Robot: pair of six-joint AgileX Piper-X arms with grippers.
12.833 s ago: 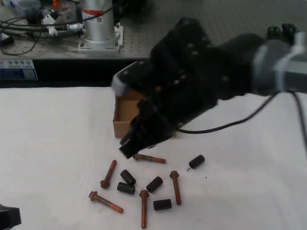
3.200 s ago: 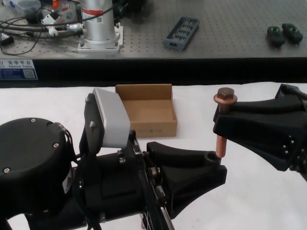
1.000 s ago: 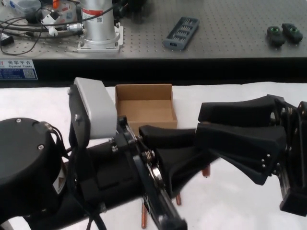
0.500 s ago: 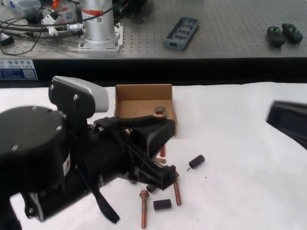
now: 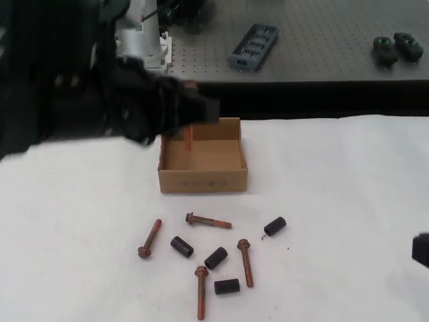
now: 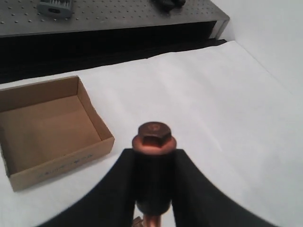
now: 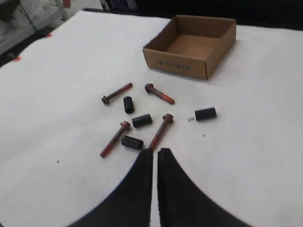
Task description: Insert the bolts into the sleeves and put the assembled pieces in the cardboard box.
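My left gripper hangs high over the cloth, short of the cardboard box, shut on a black sleeve with a copper bolt through it. The bolt's shaft points down toward the cloth. The box looks empty inside. Several loose bolts, such as one lying crosswise, and several black sleeves lie on the white cloth in front of the box. My right gripper is shut on nothing, well above the cloth, off to the right of the bolts and sleeves.
White cloth covers the bench. Behind it stands a perforated metal table with a metal post, a blue rack and cables. A dark bit of an arm shows at the right edge.
My left arm has swung from the front of the bench up and back, carrying the bolt and sleeve toward the box. The right arm has drawn back to the right.
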